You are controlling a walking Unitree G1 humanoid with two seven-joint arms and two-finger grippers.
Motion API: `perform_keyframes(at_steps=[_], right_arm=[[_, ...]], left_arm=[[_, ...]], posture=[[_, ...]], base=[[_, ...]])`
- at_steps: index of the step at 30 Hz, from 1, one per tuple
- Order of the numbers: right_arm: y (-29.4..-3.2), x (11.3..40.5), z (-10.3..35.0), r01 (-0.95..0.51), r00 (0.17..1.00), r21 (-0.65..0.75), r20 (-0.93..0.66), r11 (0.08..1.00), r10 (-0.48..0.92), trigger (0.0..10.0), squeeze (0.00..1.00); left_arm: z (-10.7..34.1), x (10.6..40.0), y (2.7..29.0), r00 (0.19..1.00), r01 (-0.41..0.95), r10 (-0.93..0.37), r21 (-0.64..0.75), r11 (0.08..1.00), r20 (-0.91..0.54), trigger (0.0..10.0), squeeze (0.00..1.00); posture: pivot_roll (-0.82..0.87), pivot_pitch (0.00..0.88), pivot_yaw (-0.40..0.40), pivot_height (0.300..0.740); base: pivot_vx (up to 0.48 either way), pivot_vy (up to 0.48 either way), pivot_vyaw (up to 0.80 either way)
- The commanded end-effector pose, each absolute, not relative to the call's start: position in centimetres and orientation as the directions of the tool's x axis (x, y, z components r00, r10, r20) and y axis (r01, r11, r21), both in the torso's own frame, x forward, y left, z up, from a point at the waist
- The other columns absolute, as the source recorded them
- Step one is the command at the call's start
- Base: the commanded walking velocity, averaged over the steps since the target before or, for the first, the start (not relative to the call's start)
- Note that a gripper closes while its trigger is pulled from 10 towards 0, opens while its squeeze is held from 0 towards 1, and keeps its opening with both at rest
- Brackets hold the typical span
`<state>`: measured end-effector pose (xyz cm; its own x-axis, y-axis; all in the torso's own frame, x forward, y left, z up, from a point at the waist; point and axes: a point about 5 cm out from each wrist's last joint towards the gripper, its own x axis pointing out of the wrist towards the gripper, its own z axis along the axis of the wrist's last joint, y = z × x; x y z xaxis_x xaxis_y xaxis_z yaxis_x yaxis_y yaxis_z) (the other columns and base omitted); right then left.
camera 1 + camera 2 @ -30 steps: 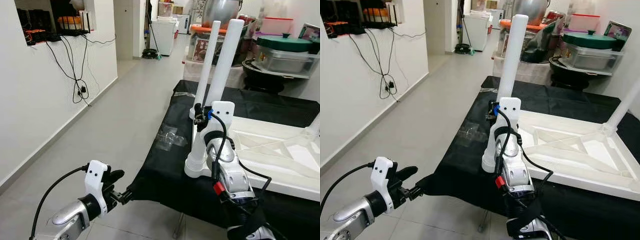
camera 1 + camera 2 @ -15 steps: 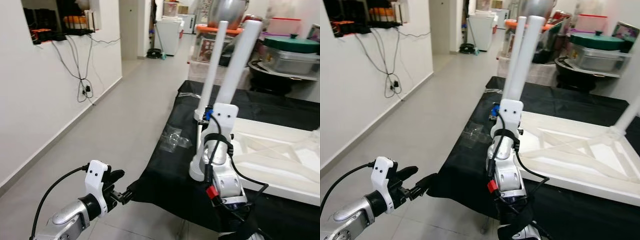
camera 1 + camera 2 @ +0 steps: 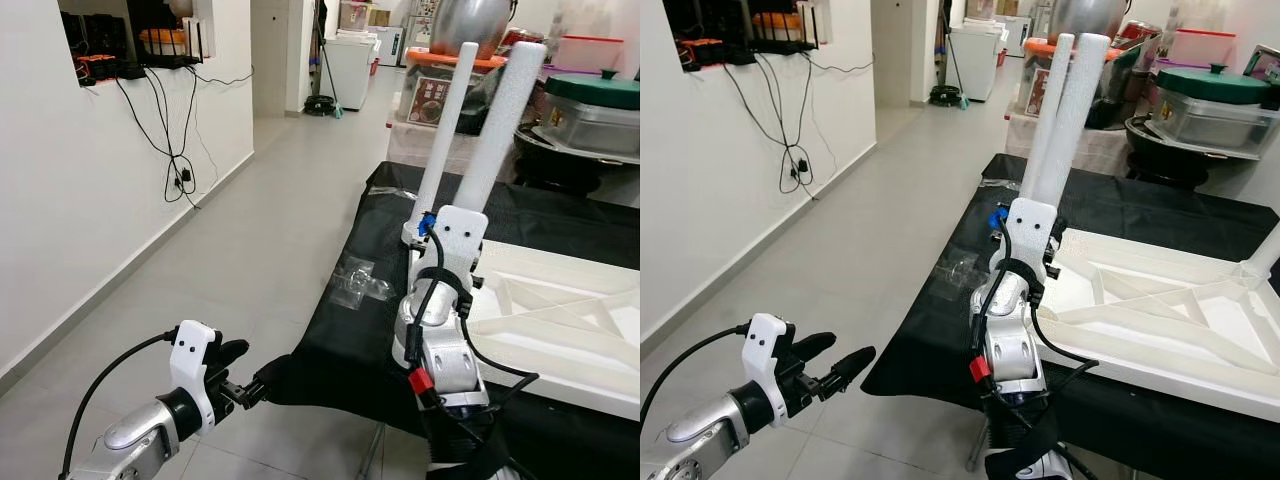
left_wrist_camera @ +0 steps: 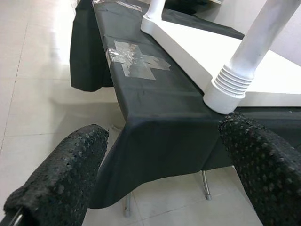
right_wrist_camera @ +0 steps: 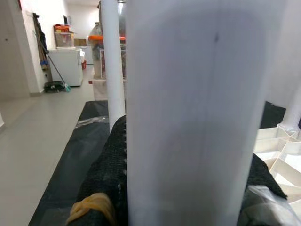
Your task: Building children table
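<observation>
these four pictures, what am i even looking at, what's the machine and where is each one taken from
It is a walking humanoid robot with two silver arms, each ending in a claw of two black fingers. The two wide pictures come from the cameras in its head, looking down and forward. The other two come from a camera on each wrist, looking along that claw's fingers.

In front stands a table draped in black cloth. On it lies a white children's table top, upside down, with white legs sticking up. The right claw is shut on the near table leg, which looks seated in its corner socket. The left claw hangs open over the floor, beside the cloth's corner, holding nothing. A strip of clear tape is stuck on the cloth.
</observation>
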<state>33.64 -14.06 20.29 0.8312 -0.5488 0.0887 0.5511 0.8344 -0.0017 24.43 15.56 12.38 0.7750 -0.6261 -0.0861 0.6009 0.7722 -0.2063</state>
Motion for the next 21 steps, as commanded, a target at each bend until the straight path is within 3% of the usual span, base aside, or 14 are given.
perform_keyframes(at_steps=[1, 12, 21], right_arm=[[-16.77, 32.35, 13.70, 0.633, 0.729, -0.171, -0.199, 0.755, -0.655, 10.0, 0.00], [-16.64, 32.26, 14.00, 0.650, 0.715, -0.175, -0.190, 0.740, -0.673, 10.0, 0.00], [-16.47, 32.32, 14.51, 0.612, 0.767, -0.097, -0.169, 0.785, -0.618, 10.0, 0.00]], left_arm=[[12.16, 24.46, 15.55, 0.774, 0.601, -0.626, -0.202, 0.773, -0.092, 10.0, 0.00], [12.17, 24.43, 15.58, 0.774, 0.601, -0.626, -0.201, 0.773, -0.092, 10.0, 0.00], [12.19, 24.50, 15.58, 0.771, 0.606, -0.630, -0.197, 0.771, -0.094, 10.0, 0.00]], posture=[[0.06, 0.000, -0.067, 0.740], [0.07, 0.000, -0.067, 0.740], [0.06, 0.000, -0.062, 0.740]], base=[[0.000, 0.000, 0.00], [0.000, 0.000, 0.00], [0.000, 0.000, 0.00]])
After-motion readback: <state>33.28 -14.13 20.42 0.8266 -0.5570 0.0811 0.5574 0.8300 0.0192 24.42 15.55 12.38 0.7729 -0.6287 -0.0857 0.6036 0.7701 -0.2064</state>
